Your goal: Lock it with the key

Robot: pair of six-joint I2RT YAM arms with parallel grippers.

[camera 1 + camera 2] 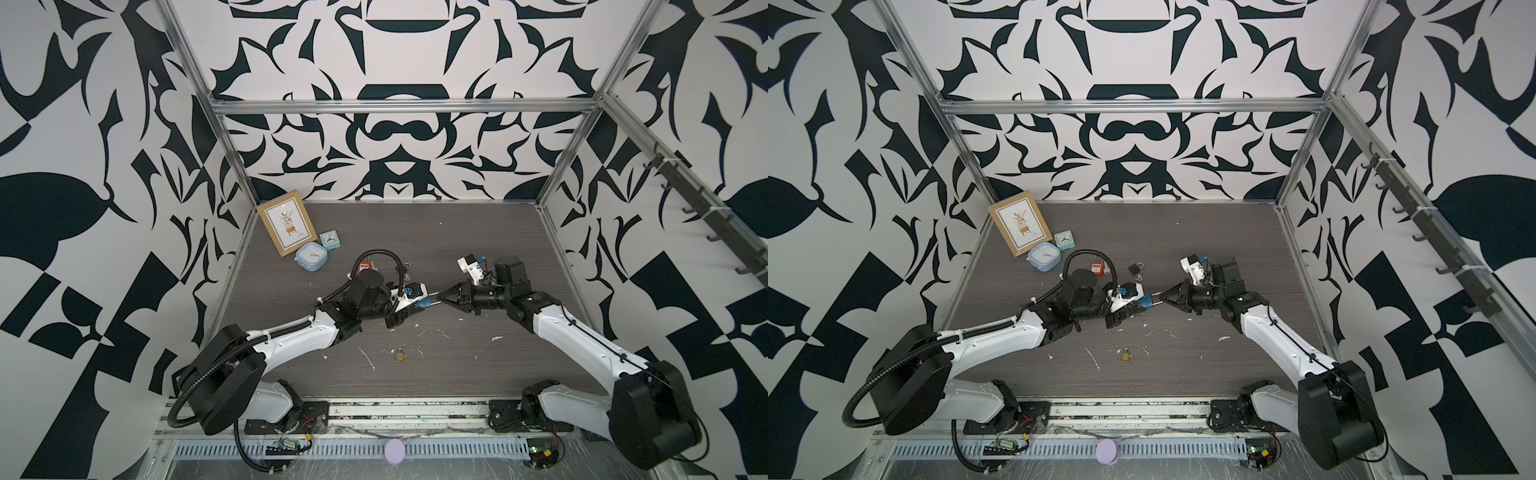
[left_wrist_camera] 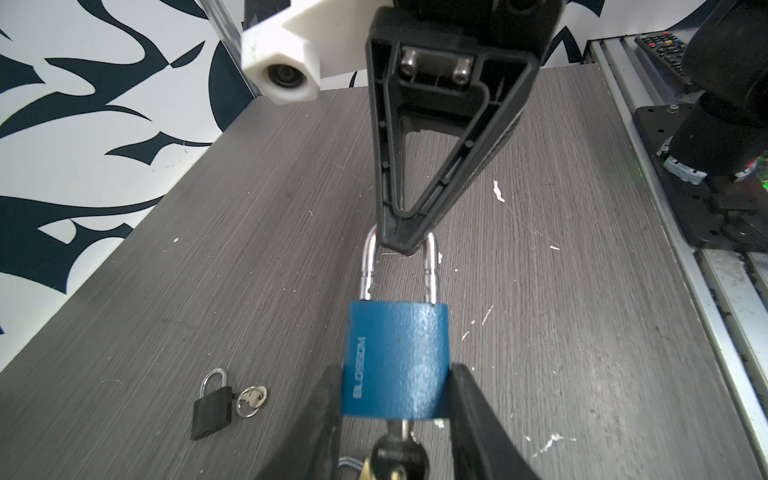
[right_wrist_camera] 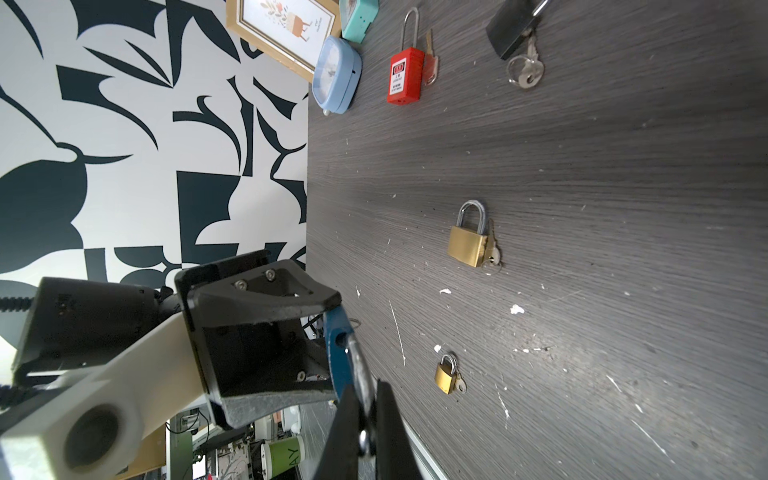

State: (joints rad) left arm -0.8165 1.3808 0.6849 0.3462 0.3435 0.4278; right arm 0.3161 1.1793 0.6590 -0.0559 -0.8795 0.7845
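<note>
While clamped on lock by left fingers, handles as rigid, slick metal. Pinched at shackle by right fingers; safest hold on flat sides

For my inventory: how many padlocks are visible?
5: blue padlock in the left gripper; red padlock and black padlock farther back; big brass padlock, small brass padlock nearer the front. More may be hidden.

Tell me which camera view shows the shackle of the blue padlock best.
The left wrist view: both legs of the shackle rise clearly from the blue padlock, with the right gripper shut on its bend. The right wrist view shows it edge-on; in both top views it is a tiny silver sliver.
</note>
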